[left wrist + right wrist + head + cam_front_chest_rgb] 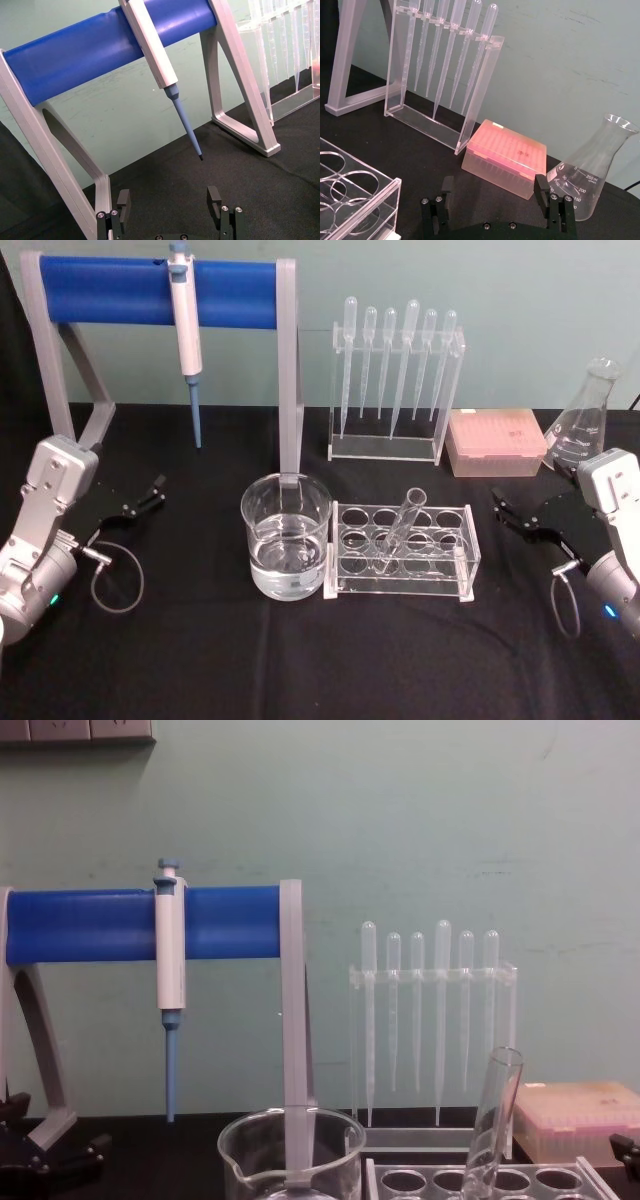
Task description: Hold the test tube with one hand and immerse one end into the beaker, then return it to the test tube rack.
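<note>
black tablecloth (200, 660) under pale green wall (450, 820), left gripper (155, 492) and right gripper (501, 508) both wide apart, empty

Lab bench. Black-covered table (300, 660), pale green wall (500, 290). Glassware: beaker (286, 540) with clear liquid, conical flask (585, 425) graduated in ml, test tube (400, 525) in a clear rack (440, 580). Pipettor (185, 320) hung on blue-barred stand (100, 290); row of plastic pipettes (395, 360); pink tip box (495, 440).
</note>
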Motion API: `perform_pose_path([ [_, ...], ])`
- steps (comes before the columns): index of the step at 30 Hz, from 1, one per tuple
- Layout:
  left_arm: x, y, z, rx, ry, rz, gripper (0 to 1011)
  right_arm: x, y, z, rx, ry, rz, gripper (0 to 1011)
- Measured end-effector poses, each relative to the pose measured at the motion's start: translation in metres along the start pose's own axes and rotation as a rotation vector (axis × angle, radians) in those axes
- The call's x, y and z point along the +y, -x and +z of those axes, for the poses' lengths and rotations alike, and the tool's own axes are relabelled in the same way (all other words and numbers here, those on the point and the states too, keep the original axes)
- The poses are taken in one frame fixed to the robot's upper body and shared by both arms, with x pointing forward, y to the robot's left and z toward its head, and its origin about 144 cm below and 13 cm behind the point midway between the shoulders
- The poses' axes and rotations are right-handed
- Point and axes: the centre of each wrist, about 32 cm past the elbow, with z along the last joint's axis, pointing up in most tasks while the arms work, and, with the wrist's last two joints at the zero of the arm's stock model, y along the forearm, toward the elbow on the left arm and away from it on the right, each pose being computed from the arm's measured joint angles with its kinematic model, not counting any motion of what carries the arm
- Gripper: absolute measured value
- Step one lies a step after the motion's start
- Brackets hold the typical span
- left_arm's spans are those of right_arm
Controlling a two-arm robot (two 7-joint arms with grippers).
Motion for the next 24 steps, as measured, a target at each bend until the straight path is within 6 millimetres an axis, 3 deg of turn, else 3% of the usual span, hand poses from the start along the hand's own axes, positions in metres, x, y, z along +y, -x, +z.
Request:
perform_pose_path([
  [24, 0.0000, 0.0000, 0.0000, 0.000, 0.000, 0.000, 1000, -0.0008, -0.0017, 0.0016, 0.002, -0.005, -0.002, 1004],
])
